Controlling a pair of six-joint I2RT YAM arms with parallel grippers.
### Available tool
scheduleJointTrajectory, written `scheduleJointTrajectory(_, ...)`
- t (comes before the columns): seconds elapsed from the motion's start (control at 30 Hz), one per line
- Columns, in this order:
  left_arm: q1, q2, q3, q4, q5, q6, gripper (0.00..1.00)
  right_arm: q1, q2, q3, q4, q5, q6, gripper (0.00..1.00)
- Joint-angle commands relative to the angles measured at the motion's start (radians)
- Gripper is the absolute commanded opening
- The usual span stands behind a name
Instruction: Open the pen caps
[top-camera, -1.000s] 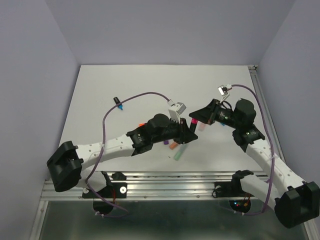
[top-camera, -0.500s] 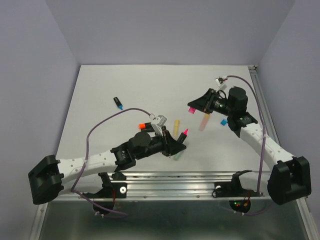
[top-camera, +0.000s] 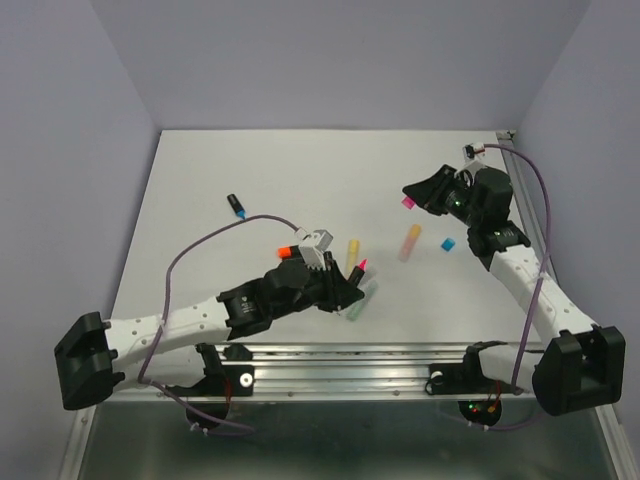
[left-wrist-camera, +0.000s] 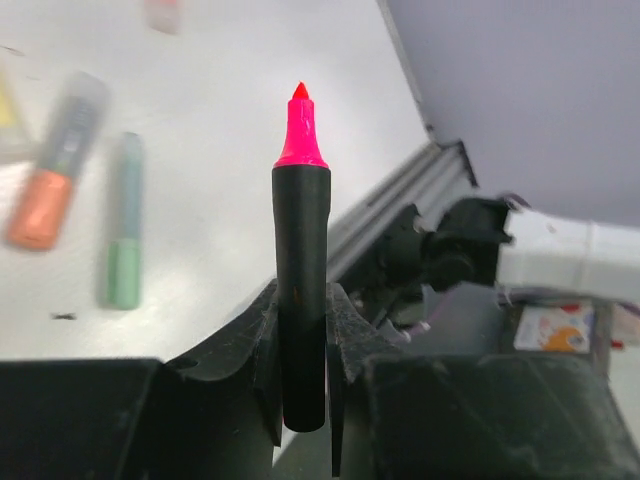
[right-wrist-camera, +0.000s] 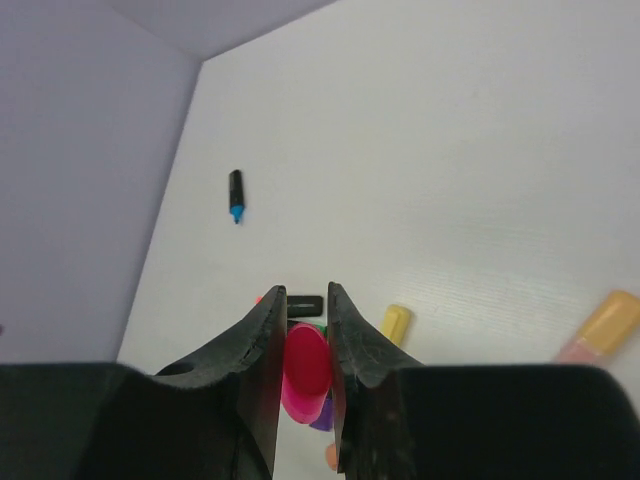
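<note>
Clamping a black pen (left-wrist-camera: 300, 230) upright between its jaws, the left gripper (left-wrist-camera: 301, 305) sits near the front middle of the table (top-camera: 200, 170). The pen's bare pink tip (left-wrist-camera: 299, 130) points up, and its lower end shows in front of the dark fingers.

The right gripper (right-wrist-camera: 305, 303), over the far right of the table, is closed on the pink cap (right-wrist-camera: 305, 365), well apart from that pen. Only the cap's rounded end shows from the wrist. A purple piece (right-wrist-camera: 322, 413) peeks out just below it, mostly covered, so what it is cannot be told.

In the left wrist view a green pen (left-wrist-camera: 124, 235) and an orange-ended pen (left-wrist-camera: 52, 185) lie beside each other, both blurred. Whether the second one's grey part is a body or a cap is unclear. From above, the green pen lies just right of the left gripper, partly tucked under it.

A yellow pen (top-camera: 352, 248) lies just beyond the left gripper. A peach pen (top-camera: 410, 241) lies further right, its near end faint, with a cyan cap (top-camera: 448, 243) beside it. The right wrist view cuts the peach pen off at its edge.

A blue-tipped pen (top-camera: 236, 206) lies alone to the far left. An orange speck (top-camera: 284, 251) beside the left wrist is half hidden by the arm.
</note>
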Motion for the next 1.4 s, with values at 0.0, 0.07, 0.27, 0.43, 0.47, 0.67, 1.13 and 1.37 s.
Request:
scheduleJointTrajectory(0.0,0.162,0.068,0.179,-0.358,-0.223,0.008,0.0,0.006,0.019,0.041,-0.228,0.296,-0.092,0.01)
scheduleJointTrajectory(0.07,0.249,0.089,0.196,-0.388,-0.226,0.022,0.0,0.003,0.03,-0.011,-0.284,0.411,-0.094,0.01)
scheduleJointTrajectory(0.27,0.533,0.233,0.294,-0.439,-0.229,0.104,0.0,0.003,0.066,-0.09,-0.314,0.565,-0.083,0.01)
scheduleJointTrajectory(0.43,0.698,0.407,0.368,-0.492,-0.214,0.146,0.0,0.001,0.131,-0.111,-0.35,0.666,-0.078,0.05)
scheduleJointTrajectory(0.47,0.718,0.46,0.398,-0.505,-0.218,0.151,0.0,0.001,0.14,-0.114,-0.353,0.675,-0.077,0.06)
scheduleJointTrajectory(0.67,0.794,0.62,0.523,-0.56,-0.221,0.178,0.0,0.003,0.201,-0.119,-0.342,0.683,-0.068,0.1)
scheduleJointTrajectory(1.13,0.873,0.821,0.722,-0.62,-0.276,0.231,0.02,0.003,0.231,-0.133,-0.328,0.68,-0.069,0.23)
scheduleJointTrajectory(1.37,0.875,0.902,0.811,-0.666,-0.319,0.221,0.09,0.003,0.248,-0.147,-0.324,0.657,-0.068,0.29)
